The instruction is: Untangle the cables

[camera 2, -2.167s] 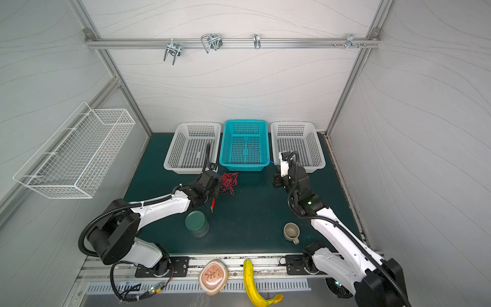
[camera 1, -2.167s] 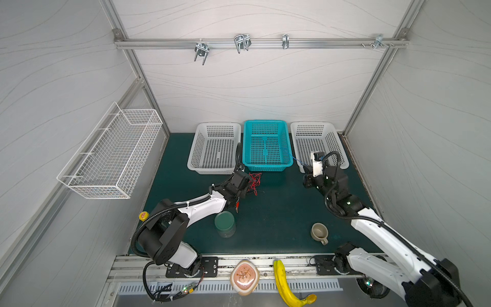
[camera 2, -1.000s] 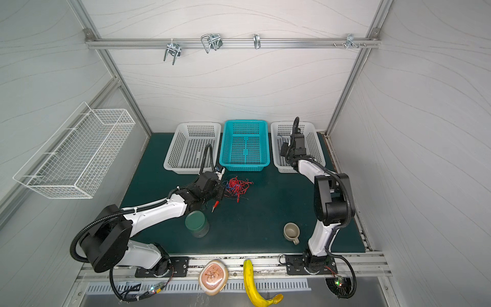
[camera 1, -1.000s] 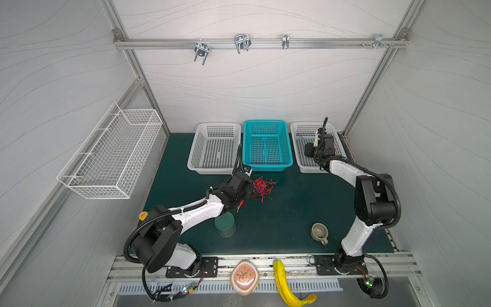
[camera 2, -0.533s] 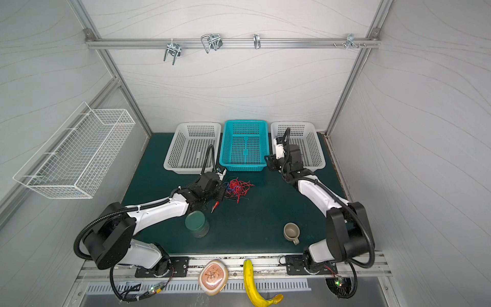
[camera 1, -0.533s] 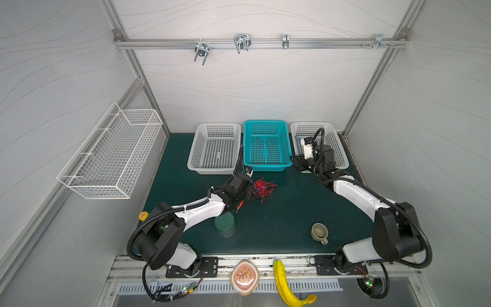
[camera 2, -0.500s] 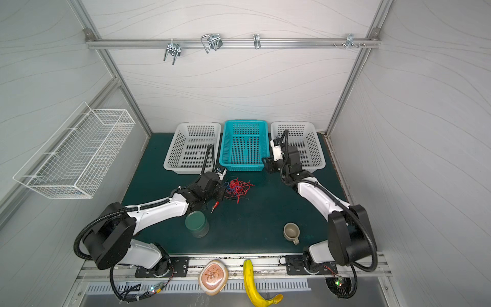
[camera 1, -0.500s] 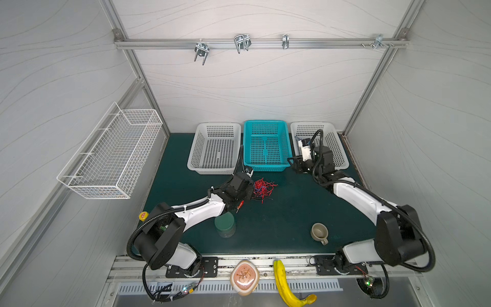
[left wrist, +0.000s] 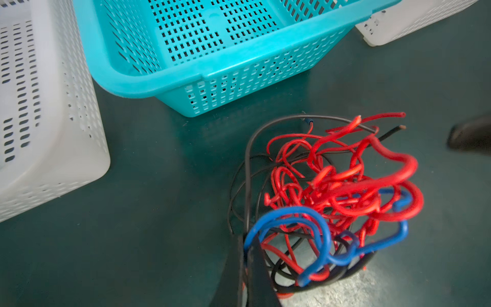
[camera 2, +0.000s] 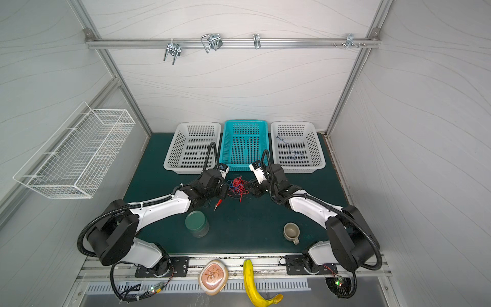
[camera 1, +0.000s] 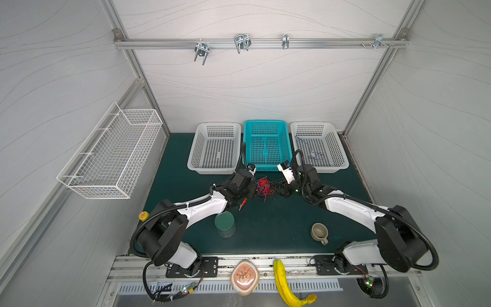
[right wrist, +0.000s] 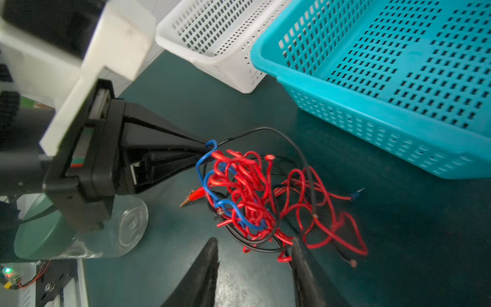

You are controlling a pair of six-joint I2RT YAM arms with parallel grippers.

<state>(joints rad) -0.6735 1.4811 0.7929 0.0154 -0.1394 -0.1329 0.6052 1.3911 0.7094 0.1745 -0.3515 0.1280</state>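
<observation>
Tangled cables (right wrist: pixel 252 196) before the teal basket (right wrist: pixel 273 57)
Left gripper (right wrist: pixel 206 148) clamps a blue strand — right gripper (right wrist: pixel 253 242) stands jaws apart at the tangle's edge.

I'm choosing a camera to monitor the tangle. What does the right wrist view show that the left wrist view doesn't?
Only the right wrist view: the green-lidded jar and a red alligator clip. Only the left wrist view: a second white basket. Both: the cables, the teal basket, a white basket and the left claw, shut on the cables.
</observation>
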